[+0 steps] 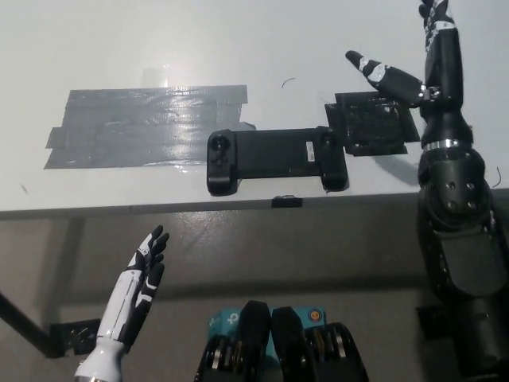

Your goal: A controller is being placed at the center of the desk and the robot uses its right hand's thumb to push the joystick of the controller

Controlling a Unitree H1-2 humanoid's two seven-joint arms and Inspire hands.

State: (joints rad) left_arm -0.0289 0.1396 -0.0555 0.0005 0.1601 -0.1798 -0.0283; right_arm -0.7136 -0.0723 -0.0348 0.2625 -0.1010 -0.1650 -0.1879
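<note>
A long black controller (pixel 274 158) lies flat near the desk's front edge, with a round joystick (pixel 221 146) at its left end and another (pixel 326 140) at its right end. My black right hand (pixel 429 68) is raised above the desk to the right of the controller, open, with its thumb (pixel 374 70) sticking out to the left. It touches nothing. My white left hand (pixel 143 274) rests open below the desk edge at lower left.
A wide patch of grey tape (pixel 139 126) covers the white desk (pixel 238 40) left of the controller. A black taped patch (pixel 372 123) lies just right of it. A small black tab (pixel 287 201) sits on the desk's front edge.
</note>
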